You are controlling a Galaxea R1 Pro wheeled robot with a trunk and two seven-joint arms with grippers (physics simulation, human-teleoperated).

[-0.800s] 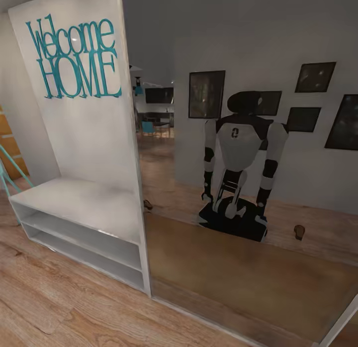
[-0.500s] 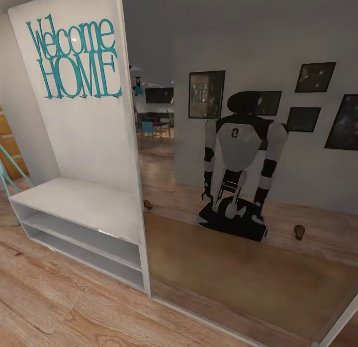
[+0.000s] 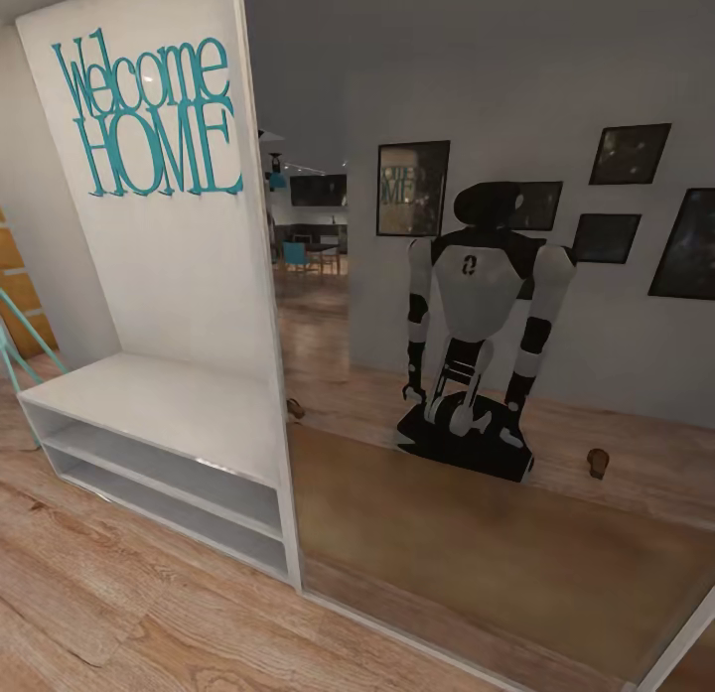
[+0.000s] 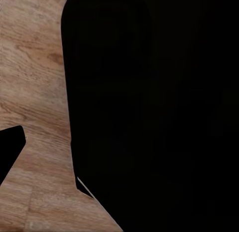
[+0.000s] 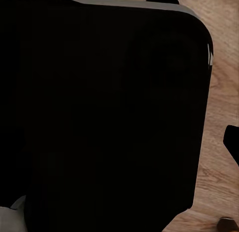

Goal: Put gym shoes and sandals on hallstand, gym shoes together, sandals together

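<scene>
While nothing is being carried yet, the head view is taken up by the white bench (image 3: 159,404) with the teal "Welcome HOME" panel (image 3: 149,116), which is the rack wanted here. Beside it a big mirror (image 3: 497,325) is seen, with the robot's own reflection (image 3: 477,325) standing arms down. Two small dark brownish shapes are caught in that reflection on the corridor floor (image 3: 119,613), one near the mirror's edge (image 3: 295,409) and one off to the side (image 3: 597,462); they could be the sandals, but they're too small for that to be told. No gym shoes can be made out.

In the left wrist view, a black body panel (image 4: 149,107) is shown against wood planks (image 4: 35,67). Whether that gripper is open or closed can't be told.

In the right wrist view, much the same is given: a black panel (image 5: 99,112) over flooring (image 5: 221,92). The pincer's state can't be judged there either, and no hold on anything is seen.

For this step, the base should probably be turned away from the mirror so the real floor behind gets scanned; the reflection shouldn't be chased.
</scene>
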